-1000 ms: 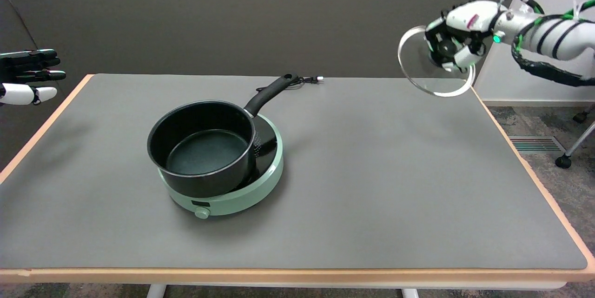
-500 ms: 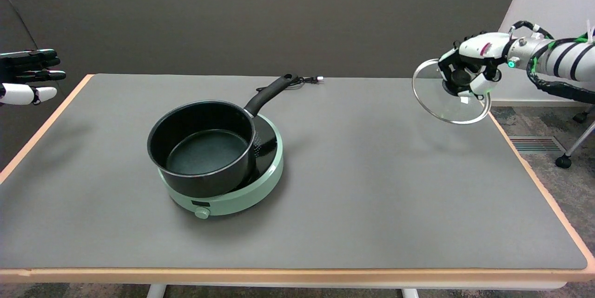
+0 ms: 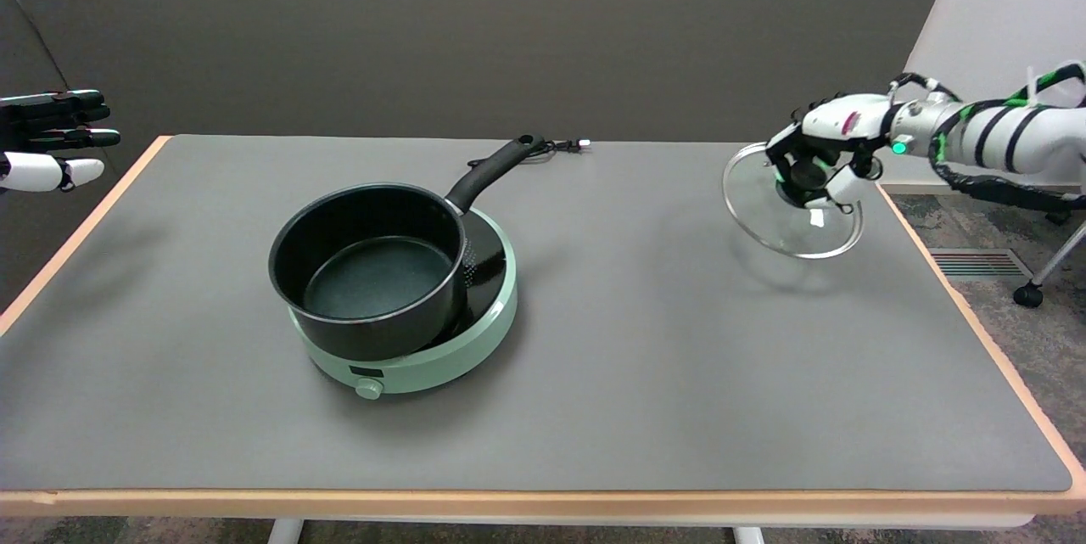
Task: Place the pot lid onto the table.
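My right hand (image 3: 819, 154) grips the black knob of a round glass pot lid (image 3: 768, 217) with a metal rim. The lid hangs tilted in the air just above the grey table (image 3: 679, 357), over its far right part; its shadow falls on the mat below it. The black pot (image 3: 373, 268) stands uncovered on a pale green hot plate (image 3: 441, 357) left of the table's middle, its handle pointing to the far right.
A black power cord (image 3: 564, 145) lies at the far edge behind the pot handle. The idle left hand (image 3: 51, 141) hovers at the upper left. The table's right edge (image 3: 959, 289) runs close to the lid; a wheeled stand leg (image 3: 1048, 272) is on the floor beyond.
The right hand has carried the lid downward and then leftward, from high beyond the table's far right corner to low over the table surface. Pot and hot plate have not moved.
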Tool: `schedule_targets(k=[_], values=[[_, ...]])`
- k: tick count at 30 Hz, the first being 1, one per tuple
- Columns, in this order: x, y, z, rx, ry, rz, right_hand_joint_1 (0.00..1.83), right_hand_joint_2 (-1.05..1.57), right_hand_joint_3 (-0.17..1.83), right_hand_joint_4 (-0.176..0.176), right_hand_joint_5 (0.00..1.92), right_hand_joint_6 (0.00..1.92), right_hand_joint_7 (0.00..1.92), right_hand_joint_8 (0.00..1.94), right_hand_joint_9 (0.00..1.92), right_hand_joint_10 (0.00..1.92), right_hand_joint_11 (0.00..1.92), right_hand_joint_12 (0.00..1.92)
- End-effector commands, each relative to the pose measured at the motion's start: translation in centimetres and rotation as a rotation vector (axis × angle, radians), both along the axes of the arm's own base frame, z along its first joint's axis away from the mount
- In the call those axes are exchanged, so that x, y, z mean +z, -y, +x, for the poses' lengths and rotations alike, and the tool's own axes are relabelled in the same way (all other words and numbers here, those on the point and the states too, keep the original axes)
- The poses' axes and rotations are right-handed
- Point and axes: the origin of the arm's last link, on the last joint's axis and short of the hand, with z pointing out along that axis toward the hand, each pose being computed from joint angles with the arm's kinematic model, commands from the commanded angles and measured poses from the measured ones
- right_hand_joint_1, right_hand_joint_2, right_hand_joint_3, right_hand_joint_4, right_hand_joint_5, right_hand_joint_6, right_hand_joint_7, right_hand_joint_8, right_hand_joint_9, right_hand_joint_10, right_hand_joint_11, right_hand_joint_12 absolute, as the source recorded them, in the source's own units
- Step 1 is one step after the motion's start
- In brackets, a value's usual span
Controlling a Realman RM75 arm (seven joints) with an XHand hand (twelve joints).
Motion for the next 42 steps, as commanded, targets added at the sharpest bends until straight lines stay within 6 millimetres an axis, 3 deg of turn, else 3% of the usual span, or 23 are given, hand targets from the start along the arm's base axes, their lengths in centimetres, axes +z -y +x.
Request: schedule_targets(k=[1,7,11,31,32,33,34,35,36,37,38,40,42], values=[[-0.9,1.6,-5.1,-0.090,-0.130,-0.003,1.36,0.84,0.71,0.176,0.57,1.43,0.86,1.41,0.78,1.71,0.64,1.59],[3.0,1.1,-7.7,-0.123,-0.164,-0.183,1.36,0.83,0.72,0.176,0.57,1.44,0.86,1.41,0.79,1.71,0.65,1.58],[4.1,0.9,-8.1,-0.129,-0.175,-0.234,1.35,0.84,0.71,0.176,0.58,1.42,0.85,1.42,0.77,1.72,0.65,1.56],[2.8,3.1,-5.9,-0.077,-0.177,-0.194,1.35,0.84,0.72,0.176,0.56,1.46,0.85,1.43,0.78,1.72,0.63,1.59],[2.7,3.2,-5.8,-0.075,-0.175,-0.190,1.35,0.90,0.61,0.176,0.58,1.35,0.83,1.42,0.77,1.68,0.62,1.61],[2.6,3.3,-5.7,-0.072,-0.171,-0.187,1.34,0.97,0.45,0.176,0.62,1.19,0.82,1.36,0.78,1.51,0.58,1.64],[2.5,3.4,-5.6,-0.069,-0.170,-0.186,1.33,0.98,0.42,0.176,0.63,1.01,0.82,1.32,0.78,1.42,0.57,1.63],[2.5,3.5,-5.4,-0.063,-0.169,-0.185,1.17,0.73,0.88,0.176,0.68,0.70,0.82,0.76,0.78,1.26,0.54,1.57],[1.5,3.7,-5.1,-0.092,-0.199,-0.138,1.12,0.69,0.93,0.176,0.69,0.57,0.84,0.58,0.79,1.08,0.50,1.55],[0.9,3.8,-5.0,-0.112,-0.218,-0.110,1.09,0.66,0.92,0.176,0.68,0.47,0.84,0.45,0.81,0.87,0.47,1.45],[2.2,3.9,-4.6,-0.040,-0.164,-0.178,1.05,0.64,0.95,0.176,0.64,0.39,0.82,0.37,0.80,0.74,0.50,1.26],[2.0,4.2,-3.9,-0.023,-0.161,-0.171,1.06,0.59,1.02,0.153,0.55,0.26,0.72,0.24,0.72,0.57,0.51,1.00],[1.7,4.4,-3.1,-0.005,-0.159,-0.156,1.01,0.52,1.07,0.130,0.46,0.20,0.56,0.18,0.57,0.39,0.39,0.76]])
